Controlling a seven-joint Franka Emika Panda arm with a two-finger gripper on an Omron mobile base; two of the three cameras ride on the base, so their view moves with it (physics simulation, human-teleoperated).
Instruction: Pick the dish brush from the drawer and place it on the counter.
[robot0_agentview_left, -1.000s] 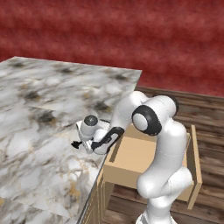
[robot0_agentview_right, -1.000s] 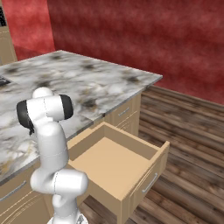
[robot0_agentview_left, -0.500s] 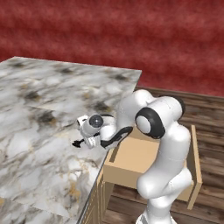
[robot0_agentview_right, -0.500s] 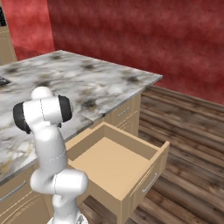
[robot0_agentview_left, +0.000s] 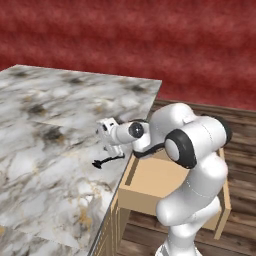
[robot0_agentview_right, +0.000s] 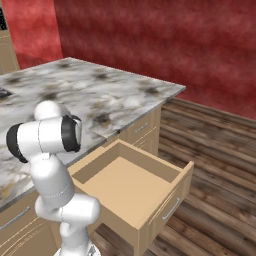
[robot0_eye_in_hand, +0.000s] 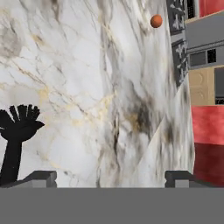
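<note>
**Q:** How does the gripper (robot0_agentview_left: 111, 145) stand, and what does it hold?

**A:** In the hand view the two finger tips (robot0_eye_in_hand: 41, 177) rise far apart, with bare marble between them. The jaws are spread wide and clasp nothing. In the left base view the hand hangs low over the counter (robot0_agentview_left: 45, 130), close to its right edge, pointing down at the stone.

**Q:** Where is the dish brush (robot0_agentview_left: 107, 160)?

**A:** It lies flat on the counter, just beside and below the gripper, close to the right edge and above the open drawer (robot0_agentview_right: 132, 187). In the hand view the brush (robot0_eye_in_hand: 16, 142) lies at the left, outside the left finger tip rather than between the tips, its tufted head fanned toward the top of that view.

**Q:** Which relation governs the coming move?

**A:** The brush's long axis runs roughly across the counter, toward its right edge, and the brush lies free of the jaws. Judged from this, the placing looks done; a straight lift away should clear it, while a sideways sweep toward the handle could knock it off the edge into the drawer.

**Q:** Anything else on the stone?

**A:** A small orange ball (robot0_eye_in_hand: 156, 20), well apart, near the far edge.
</note>
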